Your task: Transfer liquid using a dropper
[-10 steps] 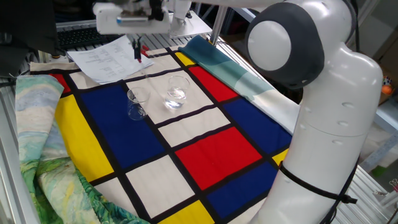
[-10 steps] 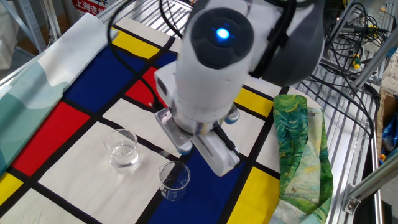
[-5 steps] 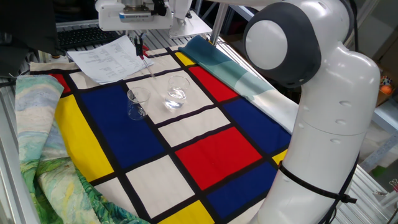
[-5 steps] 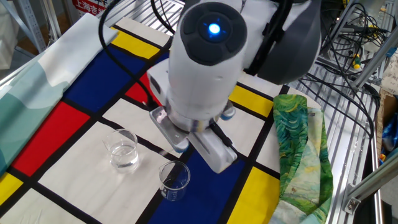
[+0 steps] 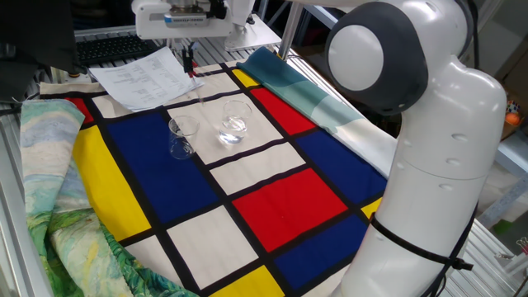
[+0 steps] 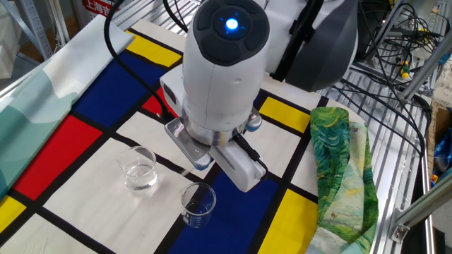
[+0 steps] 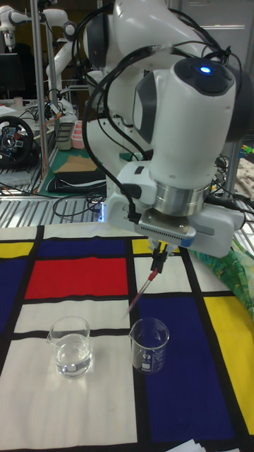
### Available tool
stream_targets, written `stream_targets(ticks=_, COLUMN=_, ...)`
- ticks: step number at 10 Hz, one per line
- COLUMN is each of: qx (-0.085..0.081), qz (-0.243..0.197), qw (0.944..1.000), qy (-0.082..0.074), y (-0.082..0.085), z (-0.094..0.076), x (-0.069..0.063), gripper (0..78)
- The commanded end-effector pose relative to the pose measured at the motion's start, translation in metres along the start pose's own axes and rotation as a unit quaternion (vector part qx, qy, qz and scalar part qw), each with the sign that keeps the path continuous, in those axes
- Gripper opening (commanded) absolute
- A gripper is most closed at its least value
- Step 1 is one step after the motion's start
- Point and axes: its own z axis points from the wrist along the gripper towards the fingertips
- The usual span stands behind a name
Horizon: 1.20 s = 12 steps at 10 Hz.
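Note:
My gripper [image 7: 161, 258] hangs above the cloth, shut on the dropper [image 7: 146, 284], which slants down from the fingers with its red bulb uppermost. Its clear tip ends in the air just above and left of the small beaker [image 7: 149, 345]. Left of the beaker stands the rounder glass [image 7: 70, 345] with some clear liquid [image 7: 73, 364] in it. From the one fixed view, the gripper [image 5: 187, 54] and dropper [image 5: 192, 74] sit behind the beaker [image 5: 181, 138] and the glass [image 5: 234, 124]. In the other fixed view the wrist hides the fingers; beaker [image 6: 198, 204] and glass [image 6: 140, 169] show.
A colour-block cloth [image 5: 272, 198] covers the table. Printed paper sheets [image 5: 140, 76] lie at the far corner behind the gripper. A green painted cloth [image 5: 49, 181] is bunched along one side, a pale teal cloth [image 5: 313, 99] along the other. The arm's big base [image 5: 437, 165] stands close by.
The gripper has drifted sideways with the dropper in it, a little closer to a spot above the beaker and glass. Both glasses have stayed put.

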Motion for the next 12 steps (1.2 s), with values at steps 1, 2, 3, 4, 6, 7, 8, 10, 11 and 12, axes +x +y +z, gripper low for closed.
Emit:
stream_targets(ticks=1, qx=-0.005, qz=-0.021, qw=0.9998, qy=-0.002, y=-0.008, z=0.003, x=-0.005, gripper=1.2)
stream_targets(ticks=2, qx=-0.006, qz=-0.029, qw=0.9995, qy=-0.001, y=-0.013, z=0.006, x=-0.008, gripper=1.2)
stream_targets(ticks=3, qx=-0.007, qz=-0.034, qw=0.9994, qy=0.000, y=-0.014, z=0.007, x=-0.010, gripper=1.2)
stream_targets(ticks=4, qx=-0.008, qz=-0.043, qw=0.9991, qy=0.002, y=-0.020, z=0.006, x=-0.014, gripper=1.2)
stream_targets(ticks=6, qx=-0.004, qz=-0.054, qw=0.9985, qy=0.001, y=-0.028, z=0.002, x=-0.020, gripper=1.2)
stream_targets(ticks=7, qx=0.000, qz=-0.063, qw=0.9980, qy=0.004, y=-0.036, z=-0.004, x=-0.025, gripper=1.2)
stream_targets(ticks=8, qx=0.003, qz=-0.070, qw=0.9975, qy=0.009, y=-0.042, z=-0.008, x=-0.028, gripper=1.2)
stream_targets(ticks=10, qx=0.008, qz=-0.087, qw=0.9960, qy=0.013, y=-0.056, z=-0.013, x=-0.034, gripper=1.2)
stream_targets(ticks=11, qx=0.008, qz=-0.092, qw=0.9956, qy=0.014, y=-0.061, z=-0.012, x=-0.037, gripper=1.2)
stream_targets(ticks=12, qx=0.009, qz=-0.092, qw=0.9956, qy=0.013, y=-0.062, z=-0.011, x=-0.037, gripper=1.2)
